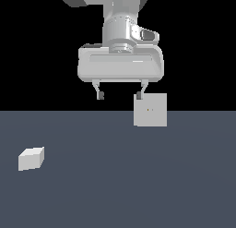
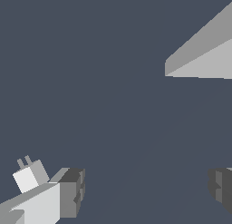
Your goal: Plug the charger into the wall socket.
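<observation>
The robot's two fingers (image 1: pixel 120 95) hang spread wide apart with nothing between them, raised above a flat slate-blue desk (image 1: pixel 115 176). In the exterior view they point straight down from a broad pale-grey hand, their dark tips level with each other. The wall socket (image 1: pixel 150 110), an upright light-grey square plate with a tiny yellowish dot at its centre, appears just beside the finger on the exterior view's right, its upper corner overlapping that tip in the picture; whether they touch cannot be told. The charger (image 1: pixel 31 159), a small white block, lies on the desk well apart from the fingers, lower and off toward the exterior view's left. The wrist view looks down past the fingers (image 2: pixel 145 187) and adds detail: the charger (image 2: pixel 29 177) shows just outside one dark fingertip (image 2: pixel 72 191), and two short grey prongs stick out of one end, which the exterior view does not reveal. The wall socket (image 2: pixel 204 55) appears there only as a slanted grey wedge, seen edge-on, with its dot out of sight.
</observation>
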Motion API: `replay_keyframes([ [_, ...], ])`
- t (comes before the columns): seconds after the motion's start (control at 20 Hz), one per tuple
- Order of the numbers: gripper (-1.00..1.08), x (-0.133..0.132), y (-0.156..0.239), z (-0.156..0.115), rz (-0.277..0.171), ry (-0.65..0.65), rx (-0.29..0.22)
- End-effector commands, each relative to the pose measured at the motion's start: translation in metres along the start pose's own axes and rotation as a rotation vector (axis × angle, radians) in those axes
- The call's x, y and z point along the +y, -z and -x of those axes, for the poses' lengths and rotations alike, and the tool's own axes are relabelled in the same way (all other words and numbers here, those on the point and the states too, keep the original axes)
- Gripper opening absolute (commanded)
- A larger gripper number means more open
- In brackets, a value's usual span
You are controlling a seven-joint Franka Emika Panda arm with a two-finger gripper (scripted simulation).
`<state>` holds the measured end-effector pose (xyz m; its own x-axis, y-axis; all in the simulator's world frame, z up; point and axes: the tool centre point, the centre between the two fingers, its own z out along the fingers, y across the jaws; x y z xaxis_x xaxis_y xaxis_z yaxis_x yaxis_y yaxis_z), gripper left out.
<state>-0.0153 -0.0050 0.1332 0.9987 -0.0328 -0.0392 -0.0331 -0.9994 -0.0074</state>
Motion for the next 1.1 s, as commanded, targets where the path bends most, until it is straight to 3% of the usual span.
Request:
replay_keyframes([
  [0.0, 1.0, -0.008, -0.003, 0.002, -0.002, 0.02, 0.012],
  [1.05, 1.0, -0.126, -0.055, 0.051, -0.033, 0.333, 0.219],
])
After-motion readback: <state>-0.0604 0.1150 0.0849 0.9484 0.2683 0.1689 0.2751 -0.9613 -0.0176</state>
